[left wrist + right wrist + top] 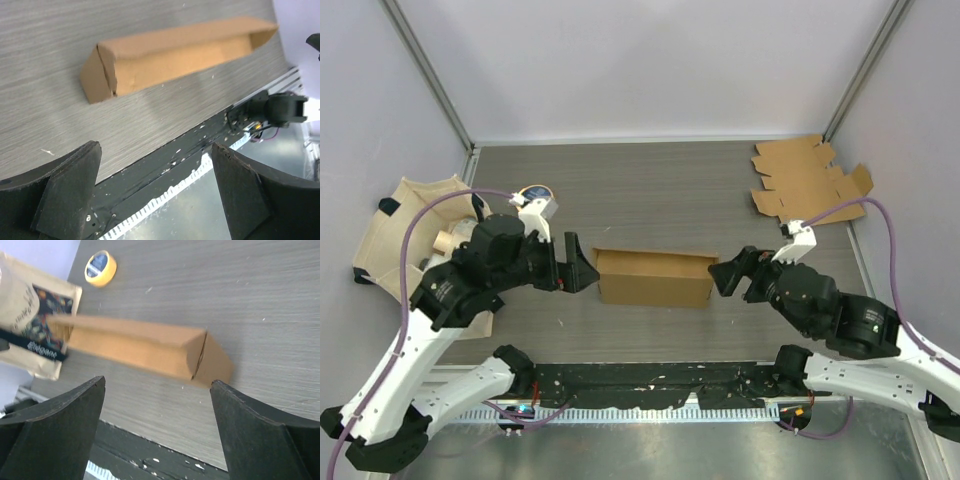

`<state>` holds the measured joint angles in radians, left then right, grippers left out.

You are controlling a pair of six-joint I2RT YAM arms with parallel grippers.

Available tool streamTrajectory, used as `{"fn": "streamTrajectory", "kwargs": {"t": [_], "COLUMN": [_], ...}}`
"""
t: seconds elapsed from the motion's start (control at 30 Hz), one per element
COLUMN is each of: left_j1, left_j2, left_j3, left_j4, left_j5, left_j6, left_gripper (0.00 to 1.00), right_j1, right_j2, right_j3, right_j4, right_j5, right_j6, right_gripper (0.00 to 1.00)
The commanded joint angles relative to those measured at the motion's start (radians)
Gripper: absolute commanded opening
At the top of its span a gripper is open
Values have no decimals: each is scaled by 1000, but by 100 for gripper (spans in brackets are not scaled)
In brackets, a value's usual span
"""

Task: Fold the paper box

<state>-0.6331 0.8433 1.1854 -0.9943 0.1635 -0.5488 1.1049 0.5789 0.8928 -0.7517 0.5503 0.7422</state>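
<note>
Left arm (485, 262), right arm (815, 300) flank box (655, 280), jaws spread.

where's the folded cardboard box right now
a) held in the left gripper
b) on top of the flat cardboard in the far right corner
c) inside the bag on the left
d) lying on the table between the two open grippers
d: the cardboard box lies on the table between the left gripper and the right gripper. Both wrist views show the fingers spread wide with the box out ahead of them, not gripped.
</note>
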Motion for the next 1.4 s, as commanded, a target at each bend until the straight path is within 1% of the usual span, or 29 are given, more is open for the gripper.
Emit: {"fn": "streamTrajectory", "kwargs": {"t": [0.0,0.07,0.1,0.13,0.17,0.2,0.23,0.27,0.3,0.33,0.37,0.4,0.43,0.47,0.5,0.57,0.67,0.73,0.77,0.83,0.87,0.93,1.13,1.23,1.3,1.37], "left_j1": [16,61,82,137,168,193,237,256,269,285,286,286,286,286,286,286,286,286,288,286,286,286,286,286,286,286], "left_j2": [63,97,134,152,171,190,226,246,261,282,290,298,313,318,323,324,310,303,289,274,267,251,215,197,185,159], "left_j3": [100,105,109,108,105,100,91,86,74,65,53,37,30,22,13,-18,-70,-98,-115,-127,-132,-133,-145,-165,-178,-205], "left_j4": [-17,34,55,97,114,129,143,143,151,187,207,223,255,267,269,284,330,335,335,338,335,313,293,309,312,332], "left_j5": [-103,-102,-85,-34,-6,16,40,50,62,85,103,111,123,129,122,132,171,183,183,194,192,185,198,228,249,264], "left_j6": [-109,-157,-180,-222,-243,-258,-288,-299,-307,-310,-318,-326,-330,-335,-335,-338,-359,-367,-370,-370,-369,-356,-326,-323,-324,-341], "left_gripper": [95,92,89,86,86,85,85,84,84,84,83,81,74,72,71,67,59,55,54,49,48,48,49,53,59,59], "right_j1": [1,-4,-14,-23,-43,-106,-163,-221,-275,-365,-390,-410,-430,-430,-430,-430,-430,-430,-430,-430,-430,-430,-431,-430,-430,-430], "right_j2": [100,134,174,197,220,251,303,326,335,328,320,314,309,312,315,328,343,338,334,322,319,318,299,279,269,256], "right_j3": [177,221,259,279,297,328,339,345,327,304,279,243,230,218,196,164,143,129,124,104,91,75,25,17,9,2], "right_j4": [-160,-178,-176,-175,-175,-175,-176,-175,-141,-106,-75,-28,-6,36,55,89,103,101,100,100,101,98,95,84,81,80], "right_j5": [242,314,322,318,282,246,188,125,-20,-71,-101,-146,-167,-190,-222,-234,-236,-243,-247,-256,-271,-280,-311,-316,-323,-329], "right_j6": [196,241,238,237,209,194,168,146,103,89,86,74,71,69,71,78,104,132,140,155,164,166,167,171,180,186], "right_gripper": [98,100,100,100,100,100,100,100,99,97,95,91,89,86,86,84,82,81,77,68,60,56,57,59,59,59]}}
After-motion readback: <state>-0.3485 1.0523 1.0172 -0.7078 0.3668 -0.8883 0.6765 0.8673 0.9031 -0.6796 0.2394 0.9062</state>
